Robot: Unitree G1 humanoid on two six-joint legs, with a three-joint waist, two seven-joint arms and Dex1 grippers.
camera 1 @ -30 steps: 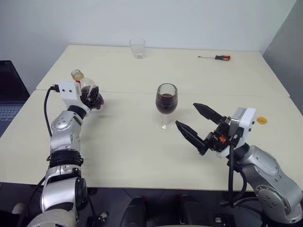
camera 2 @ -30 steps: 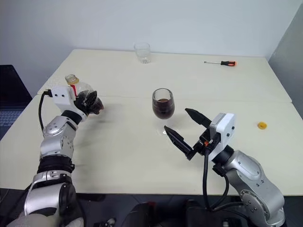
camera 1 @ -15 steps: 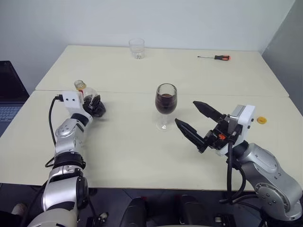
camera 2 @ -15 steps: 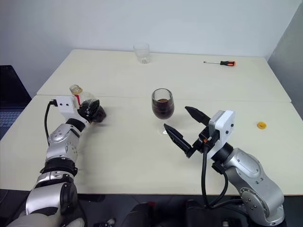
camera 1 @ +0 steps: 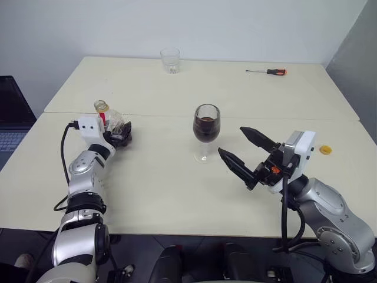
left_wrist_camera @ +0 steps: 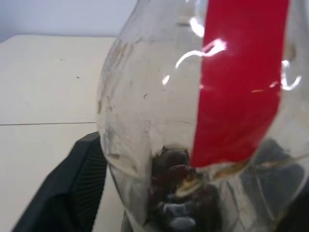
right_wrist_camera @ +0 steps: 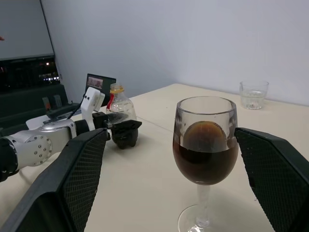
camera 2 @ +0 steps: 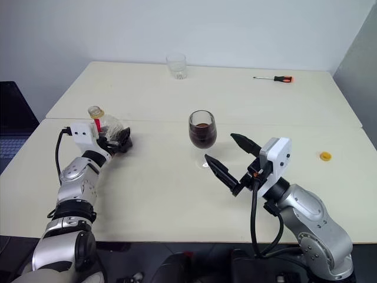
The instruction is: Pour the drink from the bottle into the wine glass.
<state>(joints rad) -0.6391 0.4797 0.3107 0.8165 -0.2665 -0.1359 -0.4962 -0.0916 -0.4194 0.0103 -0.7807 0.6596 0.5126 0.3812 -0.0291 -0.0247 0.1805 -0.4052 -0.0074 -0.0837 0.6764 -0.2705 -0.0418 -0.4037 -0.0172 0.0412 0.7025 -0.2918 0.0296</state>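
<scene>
place: lab or office test room | evidence: two plain cream rectangular tables (camera 1: 177,194) pushed together; bare white wall behind the tables; open dark laptop (camera 1: 12,115) left of the tables; orange-handled screwdriver (camera 1: 268,72) on the far table

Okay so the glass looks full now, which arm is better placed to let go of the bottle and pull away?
Left. The left gripper is around the bottle, which stands upright on the table. The right gripper is open near the wine glass, far from the bottle.
</scene>
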